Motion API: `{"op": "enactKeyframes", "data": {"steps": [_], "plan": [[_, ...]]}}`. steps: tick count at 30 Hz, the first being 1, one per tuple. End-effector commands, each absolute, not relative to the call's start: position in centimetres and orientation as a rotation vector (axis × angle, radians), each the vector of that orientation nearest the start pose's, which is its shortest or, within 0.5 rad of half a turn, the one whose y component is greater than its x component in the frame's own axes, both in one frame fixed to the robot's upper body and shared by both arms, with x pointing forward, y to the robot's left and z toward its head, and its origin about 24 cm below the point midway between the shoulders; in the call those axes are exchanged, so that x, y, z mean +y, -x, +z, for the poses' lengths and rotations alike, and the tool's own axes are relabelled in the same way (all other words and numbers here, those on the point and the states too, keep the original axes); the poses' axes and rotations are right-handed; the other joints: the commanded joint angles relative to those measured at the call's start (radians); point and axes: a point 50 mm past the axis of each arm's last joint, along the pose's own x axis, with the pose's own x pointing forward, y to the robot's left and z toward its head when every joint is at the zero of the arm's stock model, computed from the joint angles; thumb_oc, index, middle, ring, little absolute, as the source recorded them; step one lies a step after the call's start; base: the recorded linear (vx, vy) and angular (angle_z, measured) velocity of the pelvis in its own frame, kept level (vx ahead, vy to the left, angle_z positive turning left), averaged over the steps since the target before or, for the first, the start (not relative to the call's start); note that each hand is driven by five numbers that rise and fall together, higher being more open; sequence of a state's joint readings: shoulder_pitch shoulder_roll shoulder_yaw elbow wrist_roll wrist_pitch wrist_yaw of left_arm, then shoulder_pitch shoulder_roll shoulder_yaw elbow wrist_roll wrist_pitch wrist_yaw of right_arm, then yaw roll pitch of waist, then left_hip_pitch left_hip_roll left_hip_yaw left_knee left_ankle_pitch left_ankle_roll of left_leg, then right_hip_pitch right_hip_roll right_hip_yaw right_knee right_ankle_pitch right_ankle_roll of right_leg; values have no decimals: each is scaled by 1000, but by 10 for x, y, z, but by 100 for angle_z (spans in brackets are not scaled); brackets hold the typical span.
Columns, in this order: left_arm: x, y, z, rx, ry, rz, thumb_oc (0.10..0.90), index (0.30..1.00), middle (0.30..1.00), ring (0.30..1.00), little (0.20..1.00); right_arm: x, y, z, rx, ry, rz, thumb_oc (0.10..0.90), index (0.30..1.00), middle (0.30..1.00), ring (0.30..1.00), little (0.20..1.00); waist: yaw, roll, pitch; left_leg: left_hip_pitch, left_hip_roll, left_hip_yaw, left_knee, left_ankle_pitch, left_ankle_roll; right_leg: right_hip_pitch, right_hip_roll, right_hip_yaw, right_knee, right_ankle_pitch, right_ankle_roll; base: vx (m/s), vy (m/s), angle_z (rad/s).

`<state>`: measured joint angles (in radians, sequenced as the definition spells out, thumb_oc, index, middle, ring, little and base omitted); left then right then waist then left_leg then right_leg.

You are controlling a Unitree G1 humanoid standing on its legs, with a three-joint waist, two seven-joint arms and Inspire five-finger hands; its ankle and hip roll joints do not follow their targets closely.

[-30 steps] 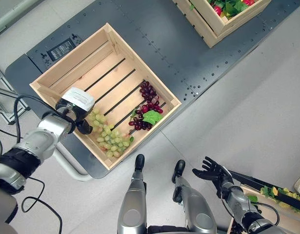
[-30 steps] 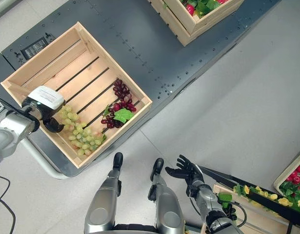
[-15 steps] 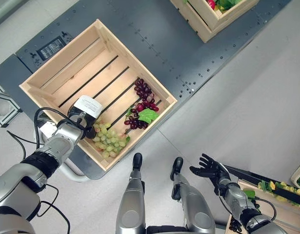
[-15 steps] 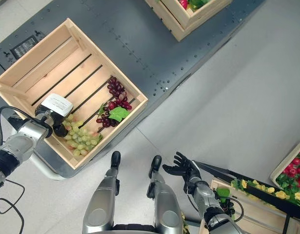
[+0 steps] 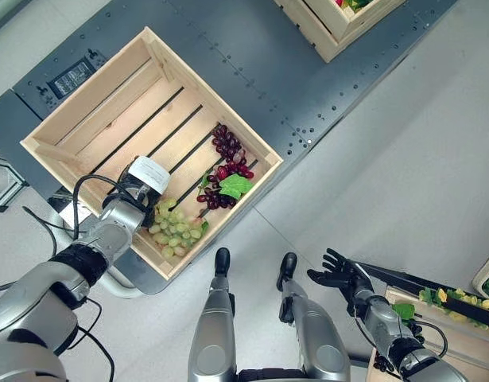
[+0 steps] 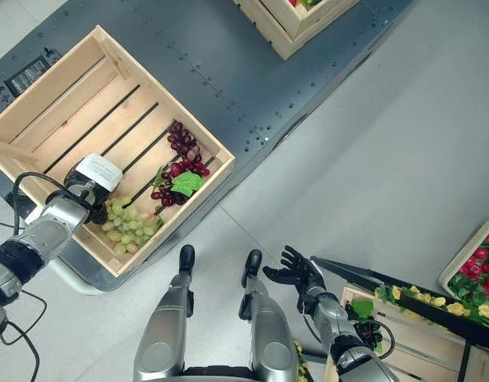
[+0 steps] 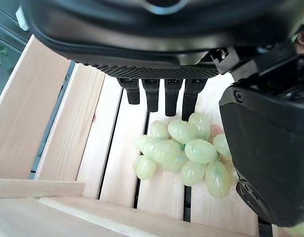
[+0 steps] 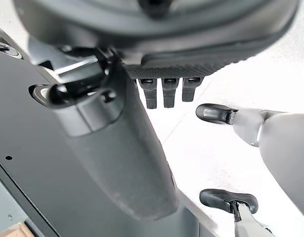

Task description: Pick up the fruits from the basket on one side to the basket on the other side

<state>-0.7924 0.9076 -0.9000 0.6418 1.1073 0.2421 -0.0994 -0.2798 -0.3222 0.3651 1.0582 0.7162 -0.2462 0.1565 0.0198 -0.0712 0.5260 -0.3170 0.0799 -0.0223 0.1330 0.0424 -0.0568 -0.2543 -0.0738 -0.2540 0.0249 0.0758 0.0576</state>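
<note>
Left robot hand (image 5: 145, 191) has dropped lower onto green grapes (image 5: 174, 231), fingers open, nothing gripped | right robot hand (image 5: 337, 274) lower right, spread, empty | crate (image 5: 93, 103) upper left

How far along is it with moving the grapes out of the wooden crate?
Nothing looks moved yet: the green grapes and the purple grapes both lie in the wooden crate. The left hand is open right above the green bunch, not gripping it. The right hand is open over the floor. Both bunches remain to carry.

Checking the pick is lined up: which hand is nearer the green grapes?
Left. The left hand is open right over the green grapes in the crate; the right hand hangs open over the floor, far off.
</note>
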Motion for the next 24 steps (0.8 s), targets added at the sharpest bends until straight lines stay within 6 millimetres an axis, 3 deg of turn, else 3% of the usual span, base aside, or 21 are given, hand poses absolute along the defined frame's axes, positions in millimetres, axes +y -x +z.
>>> {"op": "enactKeyframes", "data": {"steps": [1,2,3,4,5,17,24], "plan": [[296,-367,164,306,-2441,175,800,900,900,900,900,-225,-245,-77,501,-150,-12,800,900,900,900,900,-7,6,-6,-54,-10,74,28,2,20,-57,17,3,206,-123,-16,0,0,0],[296,-367,159,308,-2443,178,769,853,853,853,853,-223,-246,-76,500,-152,-7,800,900,900,900,900,-8,1,-6,-54,-9,73,28,1,21,-58,18,3,207,-123,-17,0,0,0],[296,-367,154,307,-2445,178,554,531,531,531,531,-220,-248,-76,499,-153,-4,800,900,900,900,900,-9,-3,-6,-54,-9,73,27,1,22,-58,19,4,206,-122,-16,0,0,0],[295,-367,152,302,-2445,178,516,474,474,474,474,-220,-248,-76,499,-153,-3,800,900,900,900,900,-9,-4,-6,-54,-9,74,27,1,22,-58,19,4,206,-122,-16,0,0,0],[295,-367,148,294,-2439,177,400,300,300,300,300,-219,-249,-76,499,-153,-3,800,900,900,900,900,-10,-5,-6,-54,-9,73,27,0,22,-59,20,5,207,-122,-17,0,0,0],[297,-360,122,140,-2332,195,400,300,300,300,300,-219,-252,-73,487,-138,-17,800,900,900,900,900,-15,9,-6,-25,-17,75,8,3,24,-45,16,14,205,-128,-19,1,8,-2],[299,-353,127,-79,-2224,256,400,300,300,300,300,-229,-244,-74,477,-151,-66,800,900,900,900,900,-4,29,-12,30,-23,70,-36,12,21,5,10,11,174,-126,-16,-5,6,-5]]}}
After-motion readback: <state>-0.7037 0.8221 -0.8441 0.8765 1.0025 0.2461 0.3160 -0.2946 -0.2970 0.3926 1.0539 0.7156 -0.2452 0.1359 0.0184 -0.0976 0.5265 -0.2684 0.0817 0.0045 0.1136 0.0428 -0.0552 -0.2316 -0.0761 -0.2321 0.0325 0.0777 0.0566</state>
